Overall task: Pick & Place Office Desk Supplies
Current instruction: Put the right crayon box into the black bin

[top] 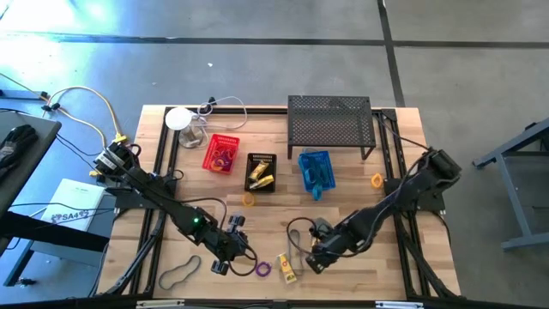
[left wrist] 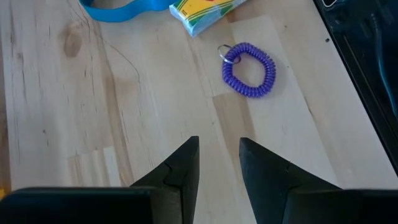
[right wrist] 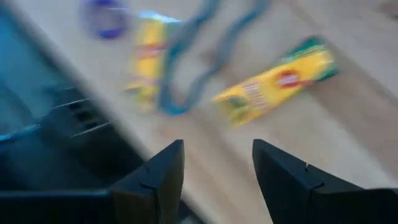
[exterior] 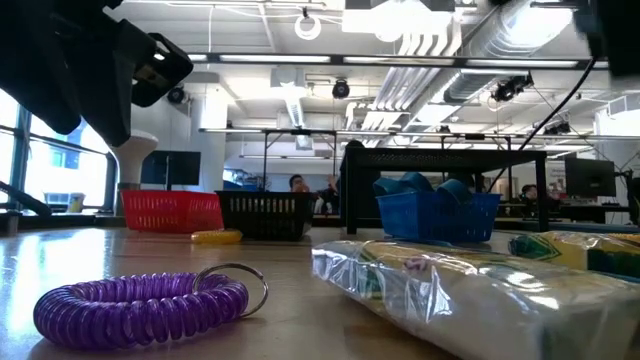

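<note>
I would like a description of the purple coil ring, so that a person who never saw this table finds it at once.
Start at the wooden table and go to its front edge, the side opposite the black wire-mesh shelf. Between the two grippers there, beside a yellow packet, lies the purple coil ring. It alone is a purple spiral loop with a small metal key ring attached; the loops near it are flat bands.

Both arms are dark, jointed and cabled; the left arm (top: 163,199) shows a small green light, each tool two wedge-shaped black fingers (left wrist: 177,177).
</note>
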Motion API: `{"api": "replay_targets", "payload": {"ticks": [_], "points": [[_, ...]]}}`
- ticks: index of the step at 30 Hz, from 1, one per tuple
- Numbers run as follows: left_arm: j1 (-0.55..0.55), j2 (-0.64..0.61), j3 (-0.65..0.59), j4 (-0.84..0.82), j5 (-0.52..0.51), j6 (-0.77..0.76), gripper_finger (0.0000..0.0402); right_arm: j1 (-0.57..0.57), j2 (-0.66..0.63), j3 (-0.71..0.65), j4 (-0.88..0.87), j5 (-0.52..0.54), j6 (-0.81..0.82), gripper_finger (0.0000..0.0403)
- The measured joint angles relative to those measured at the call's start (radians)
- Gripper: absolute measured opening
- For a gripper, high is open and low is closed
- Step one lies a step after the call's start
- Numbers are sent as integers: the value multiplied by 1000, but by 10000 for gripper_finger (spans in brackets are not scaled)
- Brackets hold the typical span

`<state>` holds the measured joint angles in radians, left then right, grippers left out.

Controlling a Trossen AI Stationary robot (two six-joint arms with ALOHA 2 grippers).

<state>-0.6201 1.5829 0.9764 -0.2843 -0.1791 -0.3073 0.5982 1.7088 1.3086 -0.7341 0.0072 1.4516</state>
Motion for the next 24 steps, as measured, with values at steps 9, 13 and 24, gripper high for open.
{"api": "replay_targets", "payload": {"ticks": [9,13,24], "points": [[-5,0,0,0,0,-5,108,9,45,394,-418,-75,38,178],[-18,0,0,1,0,-5,108,1,132,563,-559,-120,43,178],[-67,0,0,1,-1,0,108,-53,375,772,-829,-107,89,178]]}}
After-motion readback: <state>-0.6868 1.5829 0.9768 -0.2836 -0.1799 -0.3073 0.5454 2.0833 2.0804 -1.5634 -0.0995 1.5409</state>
